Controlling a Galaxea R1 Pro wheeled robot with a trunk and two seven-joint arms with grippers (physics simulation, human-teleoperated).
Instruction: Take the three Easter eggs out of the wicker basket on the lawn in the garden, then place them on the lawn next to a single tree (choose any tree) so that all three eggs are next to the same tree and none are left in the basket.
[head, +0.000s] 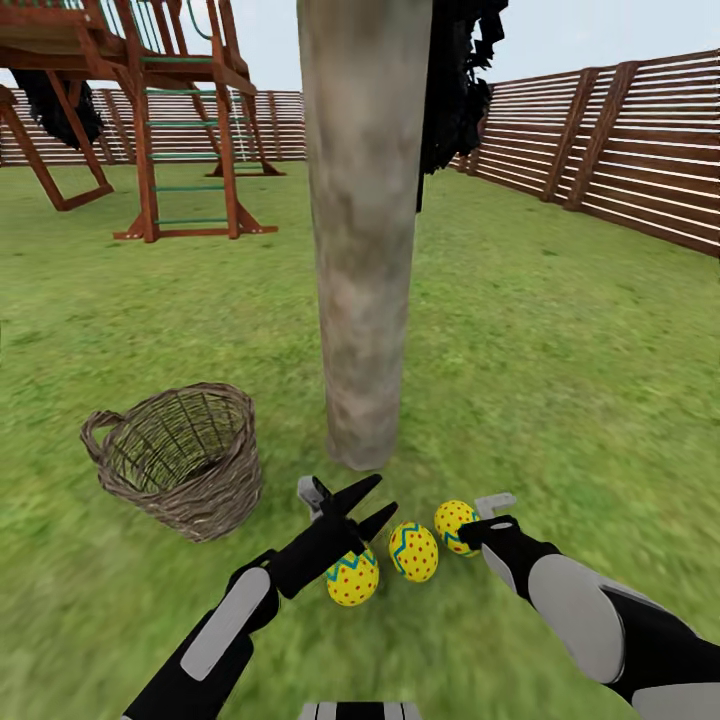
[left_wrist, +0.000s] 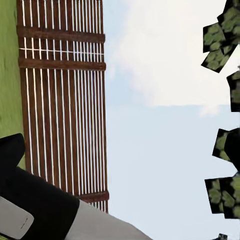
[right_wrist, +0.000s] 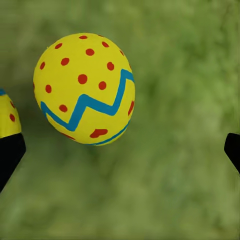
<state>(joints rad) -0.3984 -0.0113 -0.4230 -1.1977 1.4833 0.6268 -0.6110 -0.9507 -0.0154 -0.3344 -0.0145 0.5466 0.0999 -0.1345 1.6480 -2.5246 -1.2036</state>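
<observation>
Yellow eggs with blue zigzags and red dots lie in a row on the grass (head: 560, 360) at the bottom middle of the head picture. One egg (head: 352, 578) is on the left, one egg (head: 414, 551) is in the middle, and one egg (head: 453, 525) is on the right. All three sit near the foot of the tree (head: 362, 250), whose thick grey trunk fills the middle of the picture.

At lower left stands the basket (head: 180, 470), well apart from the eggs. I can see no egg inside it.

Just above the left egg is the left gripper (head: 366, 508). Its jaws are spread and hold nothing. The right gripper (head: 478, 528) is right beside the right egg. In the right wrist picture the egg (right_wrist: 84, 89) lies on the grass, and the two black tips at the edges are far apart, so these jaws have let go too.

I think the job is almost done. To end it well, both arms should lift straight up and slowly, so no jaw bumps an egg and sends it rolling away from the tree. The right arm needs the most care, since it is so close to its egg.

At the upper left is a wooden play set (head: 150, 110), and a brown fence (head: 620, 140) runs along the upper right.

I can read no words or labels anywhere.
</observation>
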